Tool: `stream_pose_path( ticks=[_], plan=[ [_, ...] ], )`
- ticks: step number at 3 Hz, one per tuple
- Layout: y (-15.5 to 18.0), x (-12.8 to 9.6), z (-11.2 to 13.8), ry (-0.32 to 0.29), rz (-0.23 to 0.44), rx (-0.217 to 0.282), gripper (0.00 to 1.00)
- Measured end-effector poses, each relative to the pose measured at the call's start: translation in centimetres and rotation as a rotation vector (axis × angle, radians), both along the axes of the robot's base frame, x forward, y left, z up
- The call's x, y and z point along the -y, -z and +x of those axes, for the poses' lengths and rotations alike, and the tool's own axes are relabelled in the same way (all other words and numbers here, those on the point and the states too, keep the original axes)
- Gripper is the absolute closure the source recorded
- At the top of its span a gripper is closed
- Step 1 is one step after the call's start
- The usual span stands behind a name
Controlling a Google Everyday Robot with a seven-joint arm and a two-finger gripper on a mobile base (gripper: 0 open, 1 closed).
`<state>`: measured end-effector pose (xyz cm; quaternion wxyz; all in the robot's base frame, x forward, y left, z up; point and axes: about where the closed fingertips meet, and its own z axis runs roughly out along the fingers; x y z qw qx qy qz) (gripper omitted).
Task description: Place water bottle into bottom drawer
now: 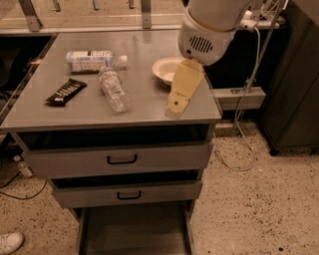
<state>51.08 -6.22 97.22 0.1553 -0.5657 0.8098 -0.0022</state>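
Single high view, angled down over cabinet [149, 107]; hand [175, 107] close, centre-right.

Single arm [222, 9] enters from the top right. White rounded wrist housing [204, 42], vent grille facing the camera. Tan gripper [175, 107] hangs below the housing, tilted down and to the left, seen side-on as one flat tan piece. Tip sits well above the right front part of the cabinet top [149, 99], near its front edge.
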Motion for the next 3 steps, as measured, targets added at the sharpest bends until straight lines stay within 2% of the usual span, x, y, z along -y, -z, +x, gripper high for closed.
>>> stream_pose_path(
  ticks=[1,2,3],
  plan=[
    [0.7,-1.8,0.0,-0.019,0.035,-0.004,0.00],
    [3.2,-8.0,0.4,-0.066,0.062,-0.054,0.00],
    [3.2,-8.1,0.4,-0.067,0.063,-0.054,0.00]
  ],
)
